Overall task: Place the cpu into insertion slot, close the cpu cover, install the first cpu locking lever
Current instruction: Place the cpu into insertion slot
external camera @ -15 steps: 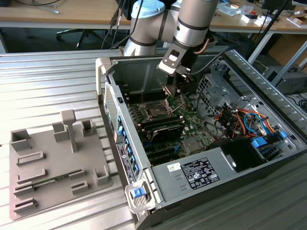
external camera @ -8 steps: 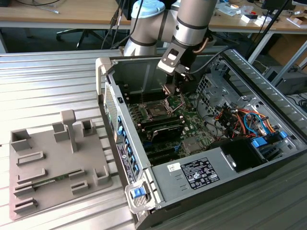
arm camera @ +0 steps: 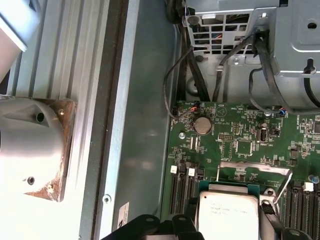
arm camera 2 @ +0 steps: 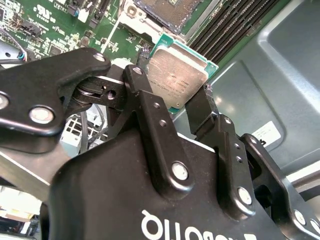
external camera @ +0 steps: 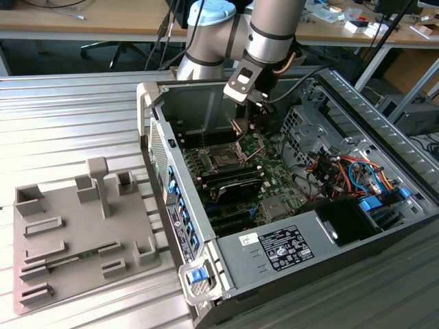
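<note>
Here the pincer (arm camera 2: 170, 84) clamps the cpu (arm camera 2: 182, 67), partly hiding its edges.

Straight above the slot (external camera: 223, 160) the way is free; the open cover (external camera: 251, 143) stands just beside it, the drive cage (external camera: 300, 118) farther off.

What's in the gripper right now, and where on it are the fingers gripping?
The gripper holds the cpu. Its fingers pinch two opposite side edges, and the silvery top face shows in both wrist views.
</note>
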Robot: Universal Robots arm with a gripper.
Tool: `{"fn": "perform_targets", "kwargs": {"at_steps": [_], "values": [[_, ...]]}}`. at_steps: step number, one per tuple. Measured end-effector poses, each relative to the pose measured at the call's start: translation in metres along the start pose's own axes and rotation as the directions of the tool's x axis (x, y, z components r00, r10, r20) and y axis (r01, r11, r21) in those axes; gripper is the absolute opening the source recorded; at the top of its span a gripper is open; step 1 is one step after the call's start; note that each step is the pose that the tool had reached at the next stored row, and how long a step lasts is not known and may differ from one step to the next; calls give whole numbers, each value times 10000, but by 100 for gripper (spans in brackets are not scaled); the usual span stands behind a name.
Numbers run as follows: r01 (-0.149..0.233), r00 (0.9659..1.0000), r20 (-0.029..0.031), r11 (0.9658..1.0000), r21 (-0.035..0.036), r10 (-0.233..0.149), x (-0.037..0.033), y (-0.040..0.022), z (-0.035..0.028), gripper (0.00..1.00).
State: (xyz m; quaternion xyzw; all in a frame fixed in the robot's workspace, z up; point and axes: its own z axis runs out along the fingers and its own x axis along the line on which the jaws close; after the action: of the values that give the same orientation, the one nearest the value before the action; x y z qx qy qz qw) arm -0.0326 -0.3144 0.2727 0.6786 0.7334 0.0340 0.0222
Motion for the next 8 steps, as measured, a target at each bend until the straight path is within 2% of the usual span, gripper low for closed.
{"fn": "perform_targets", "kwargs": {"at_steps": [8], "values": [[-1, 10000, 0, 10000, 0, 1, 8, -94, 16, 55]]}}
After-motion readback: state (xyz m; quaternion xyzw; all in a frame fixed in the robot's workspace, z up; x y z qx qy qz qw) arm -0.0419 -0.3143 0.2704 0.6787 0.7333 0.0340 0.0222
